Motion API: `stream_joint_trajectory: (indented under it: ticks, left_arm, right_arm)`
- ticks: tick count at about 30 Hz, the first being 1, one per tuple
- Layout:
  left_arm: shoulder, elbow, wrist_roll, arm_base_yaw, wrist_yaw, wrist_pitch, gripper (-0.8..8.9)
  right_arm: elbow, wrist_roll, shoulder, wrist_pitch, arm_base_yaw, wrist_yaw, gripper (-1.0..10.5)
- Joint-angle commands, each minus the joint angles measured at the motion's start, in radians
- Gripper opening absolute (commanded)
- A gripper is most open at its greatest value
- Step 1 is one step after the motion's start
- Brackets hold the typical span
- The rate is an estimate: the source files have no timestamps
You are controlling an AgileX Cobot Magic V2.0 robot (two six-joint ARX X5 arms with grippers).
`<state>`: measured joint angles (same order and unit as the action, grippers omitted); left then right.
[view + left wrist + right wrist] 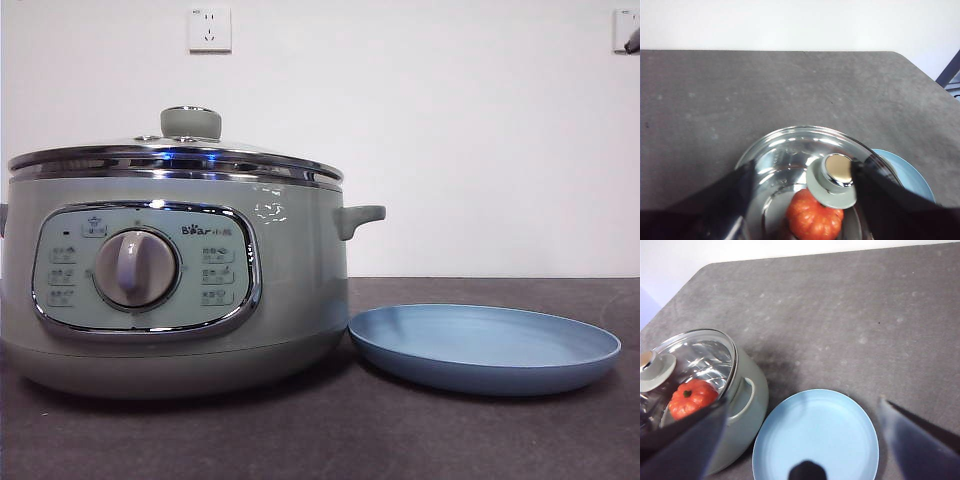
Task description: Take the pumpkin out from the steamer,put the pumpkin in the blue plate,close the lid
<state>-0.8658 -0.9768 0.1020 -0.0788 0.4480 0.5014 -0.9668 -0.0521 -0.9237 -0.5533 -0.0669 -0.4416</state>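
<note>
Dark table: pumpkin [691, 397] stem-up under lid [180, 150]; both hands [800, 200] [805, 440] wide open, empty.

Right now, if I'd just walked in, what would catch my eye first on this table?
Probably the big sage-green steamer, with its glass lid on. Through the glass glows an orange pumpkin inside the pot. Beside the steamer lies an empty blue plate; both grippers hover above, left over the lid, right over the plate.
</note>
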Motion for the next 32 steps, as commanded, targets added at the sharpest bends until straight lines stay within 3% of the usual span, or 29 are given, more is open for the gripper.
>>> stream_joint_trajectory:
  ticks: [1, 6, 14, 24, 32]
  left_arm:
    - [-0.038, -0.022, 0.000, -0.037, 0.002, -0.005, 4.72]
    - [-0.149, -0.101, -0.014, -0.151, -0.021, 0.015, 4.72]
    - [-0.350, -0.222, -0.087, -0.313, -0.190, 0.084, 4.72]
    - [-0.522, -0.234, -0.108, -0.378, -0.265, 0.080, 4.71]
    - [-0.552, -0.234, -0.136, -0.402, -0.336, 0.146, 4.36]
  right_arm:
    - [-0.004, 0.009, 0.000, 0.005, -0.002, -0.005, 6.6]
    - [-0.004, 0.009, 0.000, 0.005, -0.002, -0.004, 6.6]
    - [-0.004, 0.009, 0.000, 0.001, -0.002, -0.004, 6.6]
    - [-0.004, 0.009, 0.000, -0.002, -0.002, -0.004, 6.6]
    - [-0.004, 0.009, 0.000, -0.003, -0.002, -0.002, 6.6]
